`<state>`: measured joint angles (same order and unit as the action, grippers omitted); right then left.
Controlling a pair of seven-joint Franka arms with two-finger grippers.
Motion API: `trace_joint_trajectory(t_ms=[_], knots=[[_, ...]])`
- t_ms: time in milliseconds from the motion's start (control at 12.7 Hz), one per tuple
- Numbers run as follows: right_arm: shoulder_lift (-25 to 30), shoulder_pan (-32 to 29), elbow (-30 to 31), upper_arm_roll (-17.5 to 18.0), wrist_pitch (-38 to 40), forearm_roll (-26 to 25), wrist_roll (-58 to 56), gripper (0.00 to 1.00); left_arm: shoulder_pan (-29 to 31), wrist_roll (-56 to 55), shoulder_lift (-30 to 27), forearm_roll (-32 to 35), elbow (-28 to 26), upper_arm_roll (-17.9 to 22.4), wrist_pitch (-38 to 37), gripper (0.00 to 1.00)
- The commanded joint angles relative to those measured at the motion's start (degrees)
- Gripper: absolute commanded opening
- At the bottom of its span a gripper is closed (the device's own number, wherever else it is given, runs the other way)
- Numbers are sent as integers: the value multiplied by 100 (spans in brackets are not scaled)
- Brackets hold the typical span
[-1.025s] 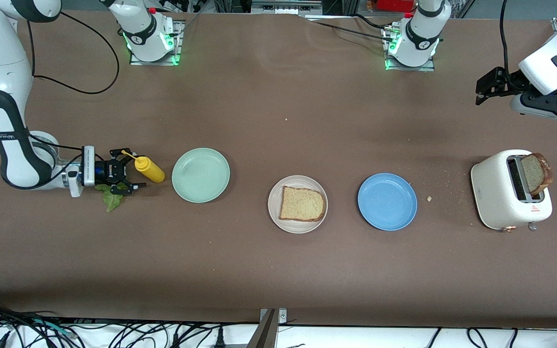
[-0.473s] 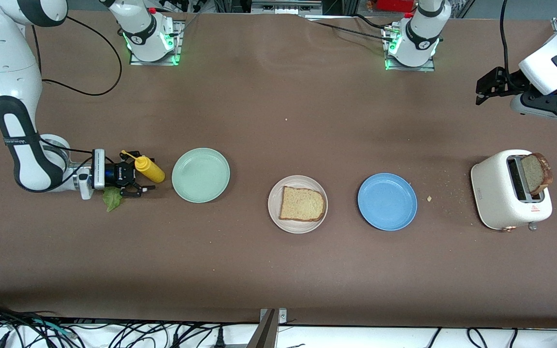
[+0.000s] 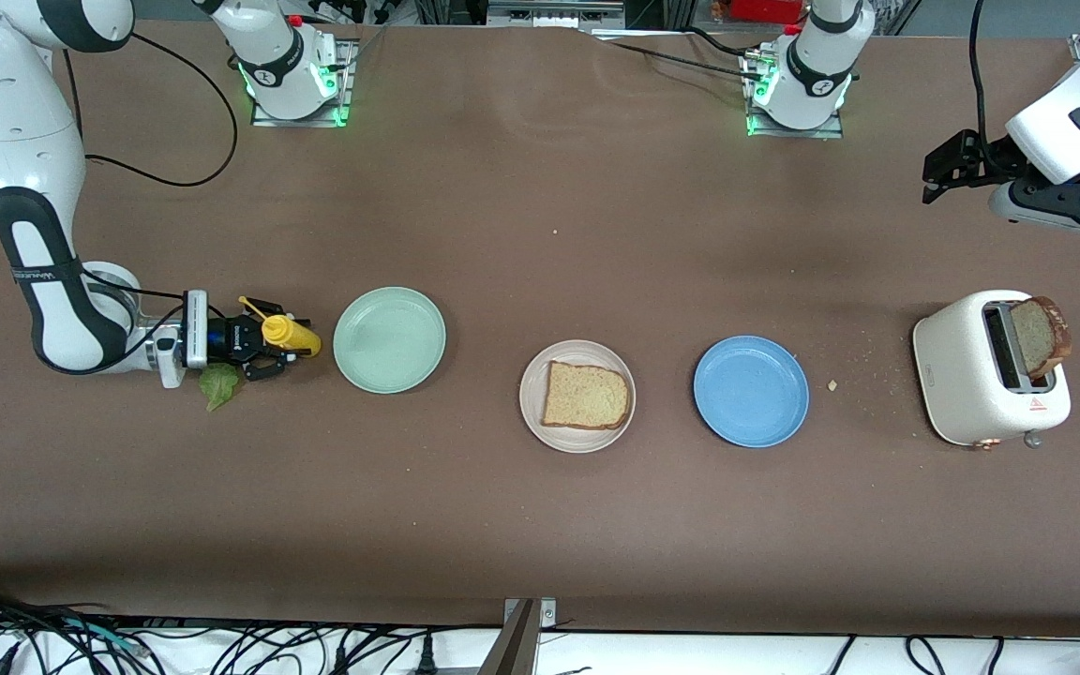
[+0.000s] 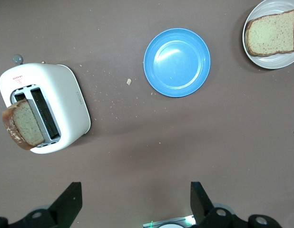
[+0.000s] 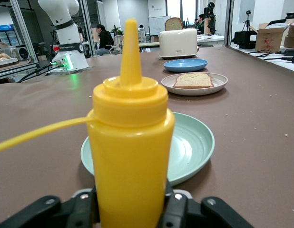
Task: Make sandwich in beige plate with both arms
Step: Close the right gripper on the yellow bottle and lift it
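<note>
Bread first: nearest the front camera I see a squarish slice of brown wholemeal bread [image 3: 586, 396] lying flat on the round pale beige plate [image 3: 532, 410], which sits mid-table. Just beside it, toward the left arm's end, I have a round blue plate [image 3: 751, 391], and toward the right arm's end a round mint-green plate [image 3: 389, 339], slightly farther from the camera. At the left arm's end stands a white two-slot toaster [image 3: 967, 375] with a second brown slice [image 3: 1039, 336] sticking up out of one slot, and crumbs scattered on the brown table [image 3: 540, 525] between it and the blue plate. A ruffled green lettuce leaf [image 3: 217, 384] lies on the table at the right arm's end, partly tucked under my right gripper [image 3: 276, 344]. That gripper lies low and level at the table, its black fingers clasped on the body of a yellow plastic squeeze bottle [image 3: 289, 334] with a pointed nozzle; through the right wrist view I see the bottle upright and gripped on both sides near its base, the mint-green plate just past it. My left gripper [image 3: 941, 173] waits high over the table's edge, above the toaster's end, its fingers [image 4: 67, 203] spread wide with nothing between them.
</note>
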<state>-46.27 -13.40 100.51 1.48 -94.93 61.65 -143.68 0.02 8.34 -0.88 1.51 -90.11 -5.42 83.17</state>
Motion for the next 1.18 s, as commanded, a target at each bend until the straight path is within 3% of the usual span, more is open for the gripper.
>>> trace_joint_trajectory(t_ms=[0, 552, 1104], knots=[[-39, 4, -49, 10, -78, 102, 199, 32, 42, 133, -79, 33, -24, -29, -29, 100], [443, 74, -127, 1, -271, -206, 1482, 32, 33, 124, -79, 42, -15, -38, -29, 100], [1155, 505, -470, 10, -693, -1162, 3773, 32, 24, 115, -70, 51, -15, -56, -29, 100]])
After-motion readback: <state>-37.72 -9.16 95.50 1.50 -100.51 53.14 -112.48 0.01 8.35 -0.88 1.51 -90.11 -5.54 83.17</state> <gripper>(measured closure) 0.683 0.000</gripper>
